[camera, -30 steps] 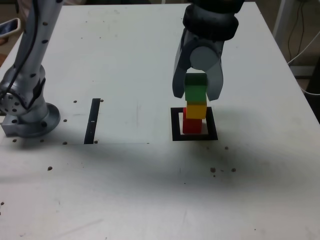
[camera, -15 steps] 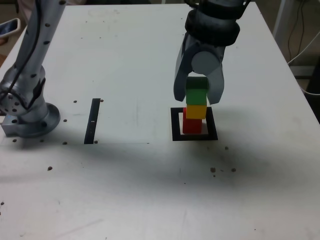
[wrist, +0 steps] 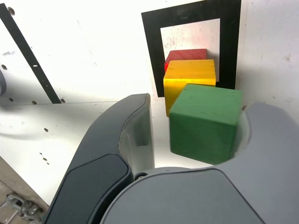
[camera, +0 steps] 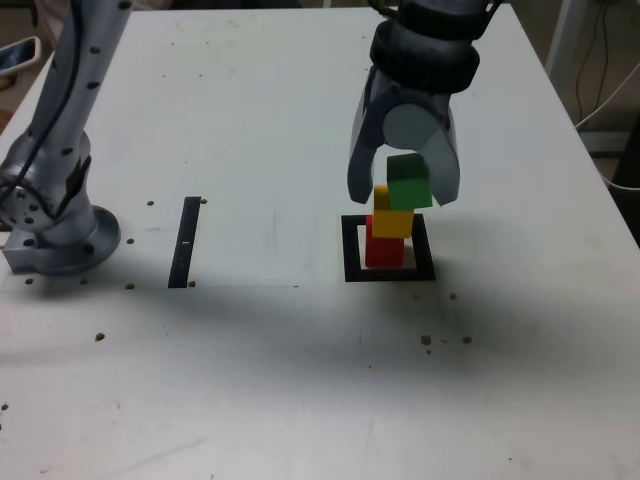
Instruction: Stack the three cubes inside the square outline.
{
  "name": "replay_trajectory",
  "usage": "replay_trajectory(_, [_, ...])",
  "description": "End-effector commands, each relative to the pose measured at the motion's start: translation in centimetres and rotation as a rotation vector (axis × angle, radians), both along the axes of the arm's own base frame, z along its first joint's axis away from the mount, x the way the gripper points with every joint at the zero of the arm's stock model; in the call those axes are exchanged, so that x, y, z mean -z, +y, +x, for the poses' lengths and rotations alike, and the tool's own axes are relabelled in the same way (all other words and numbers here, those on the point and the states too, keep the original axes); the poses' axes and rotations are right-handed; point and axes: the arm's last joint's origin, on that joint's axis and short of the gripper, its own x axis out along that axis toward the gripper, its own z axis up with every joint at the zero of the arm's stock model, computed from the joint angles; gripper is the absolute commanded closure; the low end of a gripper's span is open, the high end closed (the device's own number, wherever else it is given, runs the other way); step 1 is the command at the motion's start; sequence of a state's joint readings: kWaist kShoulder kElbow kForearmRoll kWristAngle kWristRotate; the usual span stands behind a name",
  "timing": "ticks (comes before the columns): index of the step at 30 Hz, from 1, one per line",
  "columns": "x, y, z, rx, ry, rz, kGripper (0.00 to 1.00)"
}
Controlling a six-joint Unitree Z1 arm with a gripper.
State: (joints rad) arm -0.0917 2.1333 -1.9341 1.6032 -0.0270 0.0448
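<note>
In the exterior view the red cube [camera: 383, 250] sits inside the square outline [camera: 350, 248] with the yellow cube [camera: 392, 222] on top of it. The green cube [camera: 409, 182] is on the yellow one, tilted and shifted toward the exterior view's right. My gripper [camera: 402, 195] straddles it from above with its jaws open. In the wrist view the green cube [wrist: 205, 123] leans against one finger, with a gap to the other finger [wrist: 135, 126]. Below it I see the yellow cube [wrist: 189, 77], the red cube [wrist: 186, 55] and the outline [wrist: 152, 46].
A thin black strip [camera: 186, 240] lies on the white table toward the exterior view's left, also visible in the wrist view [wrist: 28, 56]. The arm's base [camera: 55, 235] stands at the left edge. Small dark specks dot the table.
The jaws have spread apart from their grip on the green cube. The cube has tipped and slid toward the exterior view's right, following one finger.
</note>
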Motion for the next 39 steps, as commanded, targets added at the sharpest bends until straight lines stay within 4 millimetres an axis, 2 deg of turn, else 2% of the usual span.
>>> replay_trajectory(1, [0.3,0.0,-0.1,0.000,0.019,0.001,0.01])
replay_trajectory(12, [0.0,0.3,-0.4,-0.004,0.019,0.004,0.00])
replay_trajectory(21, [-2.1,0.6,-1.4,0.004,-0.042,0.043,0.00])
replay_trajectory(31, [-3.4,0.8,-2.4,0.005,-0.075,0.053,0.00])
replay_trajectory(39, [-4.5,1.0,-3.9,0.000,-0.091,0.063,0.00])
